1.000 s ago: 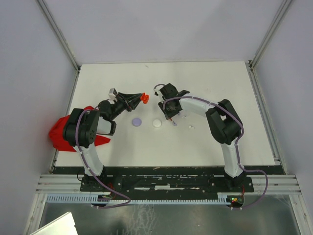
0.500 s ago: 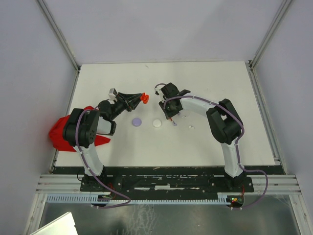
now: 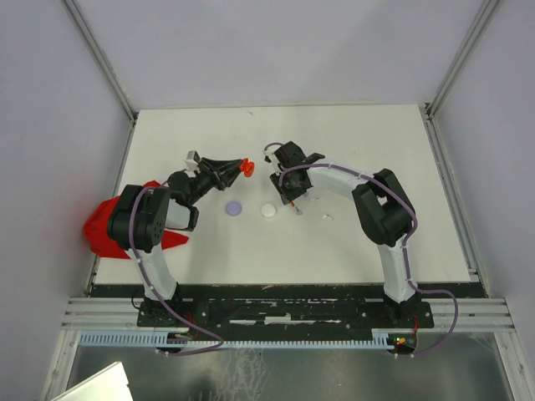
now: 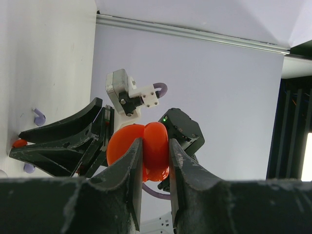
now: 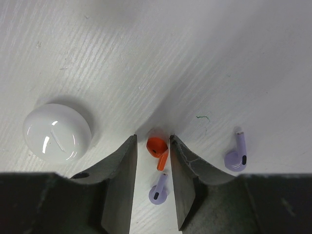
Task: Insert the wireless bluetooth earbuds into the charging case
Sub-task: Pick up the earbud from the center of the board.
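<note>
**A:** Where is the red earbud (image 5: 157, 148) found?

**B:** On the table, straddled by the right gripper (image 5: 151, 141), whose jaws are parted. Its stem is pointed back toward the wrist.

**A:** What is crowded nearby?

**B:** A lilac earbud (image 5: 157, 190) just behind, and a white disc (image 5: 57, 131) beyond one finger. The red charging case (image 4: 119, 148) is clamped aloft by the left gripper (image 4: 155, 144).

The left claw (image 4: 155, 152) pinches a red charging case (image 4: 123, 146).

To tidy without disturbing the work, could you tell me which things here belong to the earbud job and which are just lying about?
Job: red case in the left hand; red earbud between fingers of the right hand; two lilac earbuds.
Lying about: white disc; lilac disc; red heap.
</note>
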You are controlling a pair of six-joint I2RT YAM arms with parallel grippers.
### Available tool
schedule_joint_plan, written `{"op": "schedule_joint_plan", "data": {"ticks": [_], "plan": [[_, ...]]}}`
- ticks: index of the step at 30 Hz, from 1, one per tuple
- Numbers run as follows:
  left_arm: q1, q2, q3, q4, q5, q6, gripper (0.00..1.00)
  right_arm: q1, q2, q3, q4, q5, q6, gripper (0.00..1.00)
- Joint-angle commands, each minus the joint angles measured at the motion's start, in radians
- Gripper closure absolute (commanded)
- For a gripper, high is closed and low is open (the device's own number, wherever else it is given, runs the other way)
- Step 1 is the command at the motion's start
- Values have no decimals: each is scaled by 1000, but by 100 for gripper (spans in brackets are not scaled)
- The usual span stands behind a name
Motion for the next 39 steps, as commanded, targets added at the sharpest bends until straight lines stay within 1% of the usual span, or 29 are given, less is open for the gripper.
{"op": "schedule_joint_plan", "data": {"ticks": [1, 14, 21, 23, 26, 29, 30, 33, 39], "plan": [[7, -35, -2, 46, 15, 4, 97, -6, 5, 6, -15, 10, 13, 60], [7, -32, -2, 50, 14, 3, 97, -7, 5, 11, -35, 33, 19, 61], [6, -31, -3, 54, 14, 2, 97, -7, 11, 14, -46, 40, 19, 66], [7, -30, -4, 56, 14, 1, 97, -8, 11, 14, -47, 42, 19, 68], [7, -30, -5, 56, 14, 1, 97, -7, 11, 16, -48, 43, 18, 74], [8, -28, -4, 56, 14, 1, 97, -6, 9, 22, -49, 45, 18, 83], [7, -28, -4, 56, 14, 2, 97, -7, 7, 25, -48, 44, 18, 85], [7, -27, -5, 57, 14, 1, 97, -7, -7, 36, -40, 48, 16, 86], [7, -29, -11, 50, 12, 4, 97, -13, -92, 41, 30, 76, 9, 88]]}}
